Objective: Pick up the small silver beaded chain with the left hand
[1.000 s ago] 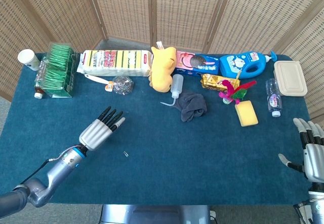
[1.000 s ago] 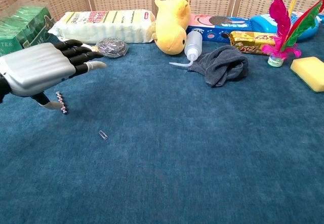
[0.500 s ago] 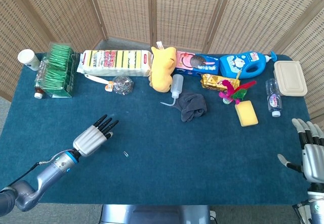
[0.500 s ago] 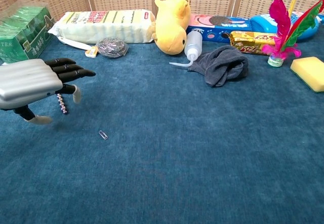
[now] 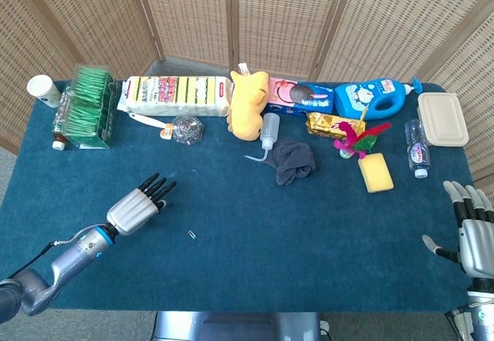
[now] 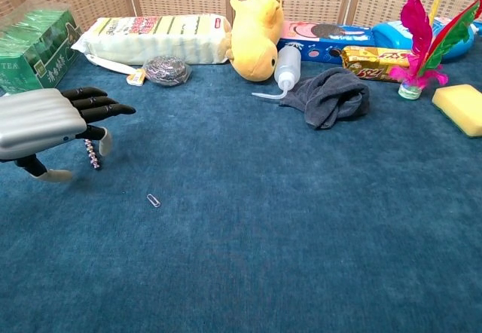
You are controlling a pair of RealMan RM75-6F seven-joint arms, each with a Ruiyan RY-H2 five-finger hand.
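Note:
The small silver beaded chain [image 6: 92,154] lies on the blue cloth at the left; the head view does not show it, as the hand covers that spot. My left hand [image 6: 45,124] [image 5: 139,207] hovers palm-down just over it, fingers stretched forward and apart, holding nothing. One fingertip [image 6: 105,142] dips down right beside the chain. My right hand [image 5: 477,238] hovers over the table's right front edge, fingers spread and empty.
A paper clip [image 6: 154,200] [image 5: 191,234] lies just right of the chain. Along the back stand a green tea box [image 6: 34,43], a sponge pack [image 6: 154,35], a steel scourer [image 6: 166,69], a yellow plush [image 6: 256,35], a squeeze bottle [image 6: 286,65] and a grey cloth [image 6: 327,96].
My left hand has drawn back toward the left front and sunk lower over the chain. The chain has not moved, and the right hand is nearly still.

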